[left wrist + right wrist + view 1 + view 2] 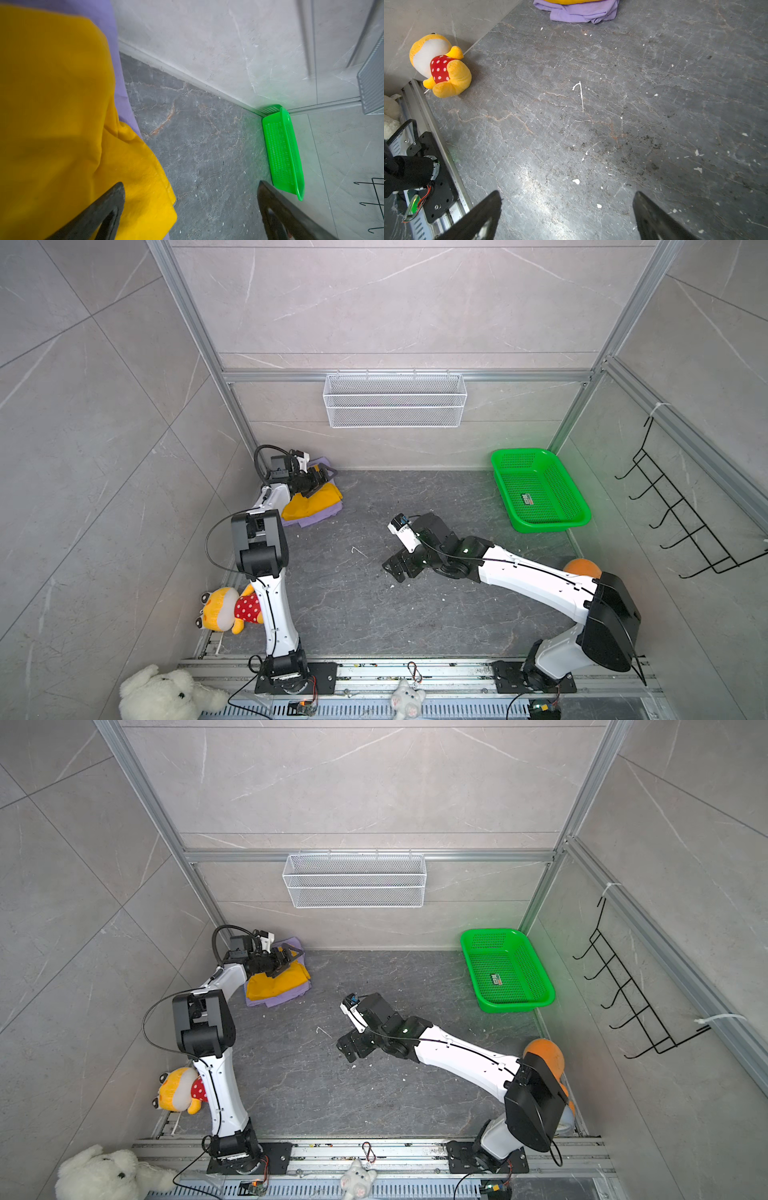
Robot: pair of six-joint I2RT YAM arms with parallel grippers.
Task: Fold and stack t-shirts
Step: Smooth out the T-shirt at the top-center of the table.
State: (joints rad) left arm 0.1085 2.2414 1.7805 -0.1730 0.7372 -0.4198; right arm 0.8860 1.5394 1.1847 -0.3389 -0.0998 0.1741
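**Folded t-shirts stacked in a corner**

We see the yellow t-shirt [311, 502] lying on the lavender t-shirt [581, 12] in the far left corner of the worktop [374, 614]. The left pincer [326, 475] hangs just over them, jaws apart and empty. Moving off low, it could snag the top shirt and drag it askew. The pile's long axis seems to run from far edge toward near edge. Which way the shirts point we cannot tell. The right pincer [392, 569], also apart, hovers mid-worktop.
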